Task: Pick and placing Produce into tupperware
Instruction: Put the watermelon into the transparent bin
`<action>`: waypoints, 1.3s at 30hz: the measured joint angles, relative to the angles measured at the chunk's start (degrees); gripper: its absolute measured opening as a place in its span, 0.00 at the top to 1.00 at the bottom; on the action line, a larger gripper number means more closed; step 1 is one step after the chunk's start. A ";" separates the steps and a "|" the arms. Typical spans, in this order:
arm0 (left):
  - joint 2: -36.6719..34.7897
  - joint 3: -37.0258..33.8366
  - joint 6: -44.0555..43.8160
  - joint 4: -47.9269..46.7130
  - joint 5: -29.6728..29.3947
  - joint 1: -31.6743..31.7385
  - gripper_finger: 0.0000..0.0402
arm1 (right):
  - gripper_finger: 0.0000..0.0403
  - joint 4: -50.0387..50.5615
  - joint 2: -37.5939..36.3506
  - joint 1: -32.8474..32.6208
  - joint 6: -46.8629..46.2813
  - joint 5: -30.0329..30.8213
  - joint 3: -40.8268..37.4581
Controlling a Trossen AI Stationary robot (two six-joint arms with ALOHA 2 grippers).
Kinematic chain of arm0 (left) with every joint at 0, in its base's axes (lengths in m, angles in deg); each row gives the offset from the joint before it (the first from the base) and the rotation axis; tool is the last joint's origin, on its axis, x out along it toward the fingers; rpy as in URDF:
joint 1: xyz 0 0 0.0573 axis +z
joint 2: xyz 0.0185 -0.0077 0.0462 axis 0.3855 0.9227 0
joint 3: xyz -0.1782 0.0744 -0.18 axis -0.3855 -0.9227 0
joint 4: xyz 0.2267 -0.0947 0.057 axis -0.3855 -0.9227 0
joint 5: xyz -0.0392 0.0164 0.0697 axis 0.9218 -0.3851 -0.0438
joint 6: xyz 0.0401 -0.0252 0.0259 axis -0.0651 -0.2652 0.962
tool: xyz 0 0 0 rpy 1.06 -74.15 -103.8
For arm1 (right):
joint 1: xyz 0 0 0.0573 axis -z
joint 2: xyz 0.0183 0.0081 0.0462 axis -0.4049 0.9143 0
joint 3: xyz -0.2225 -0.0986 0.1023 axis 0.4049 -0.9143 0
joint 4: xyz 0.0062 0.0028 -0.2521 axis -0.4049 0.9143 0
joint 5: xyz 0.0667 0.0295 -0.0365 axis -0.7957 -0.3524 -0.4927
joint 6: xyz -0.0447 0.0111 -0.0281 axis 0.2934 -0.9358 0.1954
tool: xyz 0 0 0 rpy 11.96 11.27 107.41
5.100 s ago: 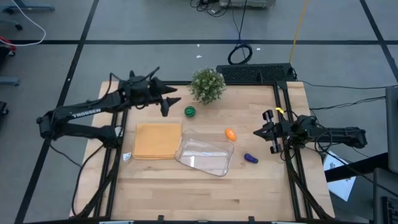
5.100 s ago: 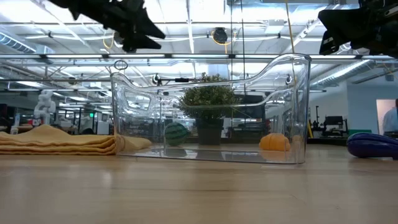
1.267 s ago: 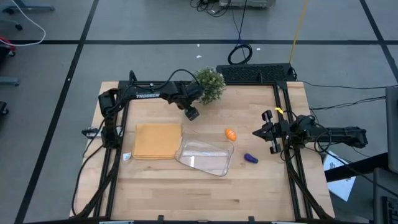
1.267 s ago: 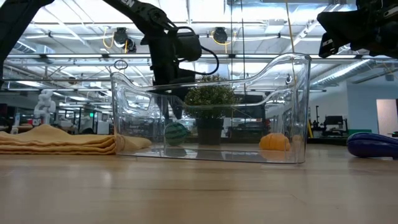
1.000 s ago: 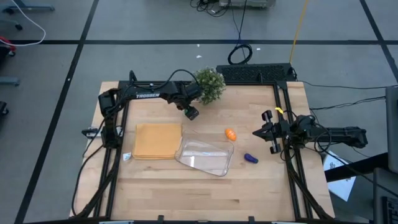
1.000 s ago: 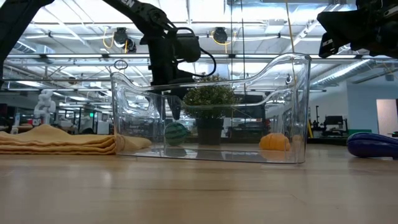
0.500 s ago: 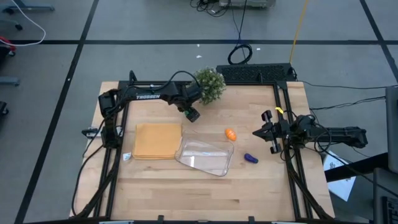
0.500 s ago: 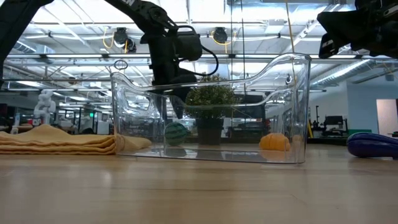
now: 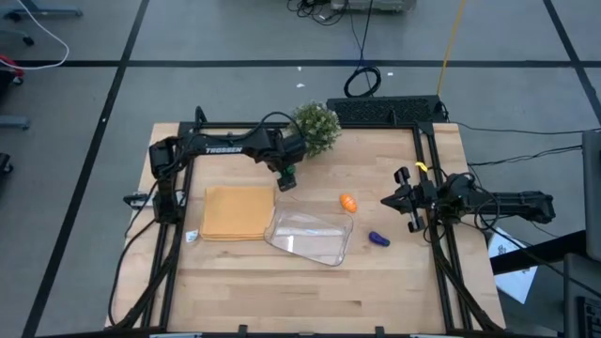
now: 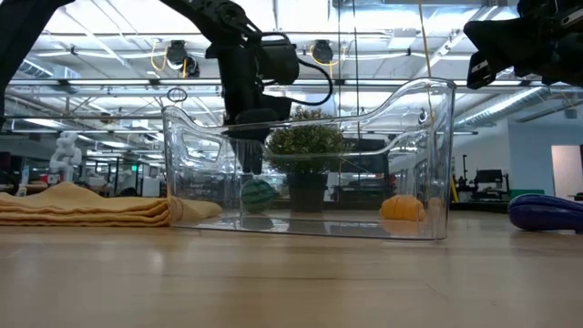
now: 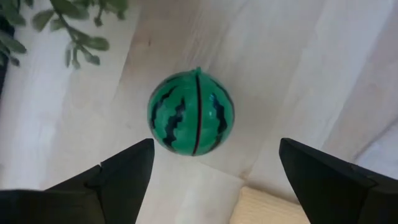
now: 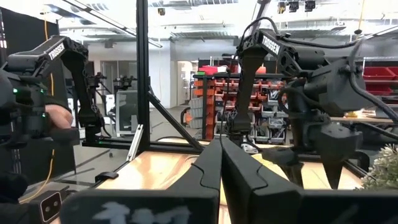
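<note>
You have nothing in the clear tupperware (image 9: pixel 310 235) yet: in the high view its floor shows bare, and all three produce pieces lie outside it on the bench (image 9: pixel 394 282). What the low view seems to show inside it is only seen through its clear walls.

Take the tupperware as your landmark. The toy watermelon (image 11: pixel 191 112), the round green piece, sits on the bench beyond the tupperware's far left corner, between it and the potted plant (image 9: pixel 314 128), and it is hidden under the left arm in the high view. The orange piece (image 9: pixel 348 202) lies just beside the tupperware's far right edge. The purple piece (image 9: pixel 378 238) lies just off its right side, toward the right arm. The tan folded cloth (image 9: pixel 238 211) lies against its left side.

Your left end effector (image 11: pixel 214 165) hangs directly above the watermelon with its fingers spread wide, one on each side of the fruit and not touching it. In the low view it stands a little above the melon, so I judge you are at the descent before the first grasp.

Your right end effector (image 12: pixel 221 163) waits well to the right of the tupperware, raised off the bench, fingers pressed together and empty.

What is left, by my reading: lower and close on the watermelon, carry it over the tupperware's rim, release it, then repeat for the orange and purple pieces.
</note>
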 joint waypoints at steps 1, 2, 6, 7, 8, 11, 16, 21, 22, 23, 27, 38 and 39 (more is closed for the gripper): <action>-0.33 0.00 0.91 0.07 0.01 -0.11 0.12 | 1.00 0.00 0.00 0.00 0.01 0.00 0.00; -0.77 0.00 1.91 0.10 -0.05 -0.23 0.12 | 1.00 -0.02 0.00 0.00 0.00 0.00 0.00; -2.65 0.00 3.34 -0.02 -0.21 -0.19 0.10 | 1.00 -0.02 0.00 0.00 0.11 0.00 0.00; -3.02 0.00 3.26 -0.17 -0.18 -0.12 0.09 | 1.00 -0.02 0.00 0.01 0.13 0.00 0.00; -3.24 0.00 3.11 -0.25 -0.20 -0.08 0.09 | 1.00 -0.02 0.00 0.00 0.15 0.00 0.00; -3.25 0.00 3.94 -0.41 -0.21 -0.06 0.07 | 1.00 -0.01 0.00 0.00 0.19 0.00 0.00; -2.66 0.02 4.35 0.72 -0.79 -0.66 0.06 | 1.00 0.19 0.00 0.00 0.20 0.00 0.00; -2.59 0.00 3.19 1.07 -0.99 -0.45 0.06 | 1.00 0.35 0.00 0.01 0.20 0.00 0.00; -2.59 0.00 3.12 1.07 -0.96 -0.45 0.06 | 1.00 0.35 0.00 0.00 0.20 -0.01 -0.01; -2.59 0.00 3.06 1.21 -0.90 -0.45 0.06 | 1.00 0.35 0.00 0.01 0.20 0.00 0.00; -2.59 0.00 3.12 2.62 -0.37 -0.40 0.06 | 1.00 0.35 0.00 0.02 0.20 -0.02 0.00; -2.59 -3.55 2.00 5.90 0.12 -0.04 0.06 | 1.00 0.32 0.00 0.01 -0.39 0.00 0.00; -2.59 -4.17 2.04 6.52 -0.10 -0.01 0.06 | 1.00 0.32 0.00 0.00 -0.39 -0.01 0.00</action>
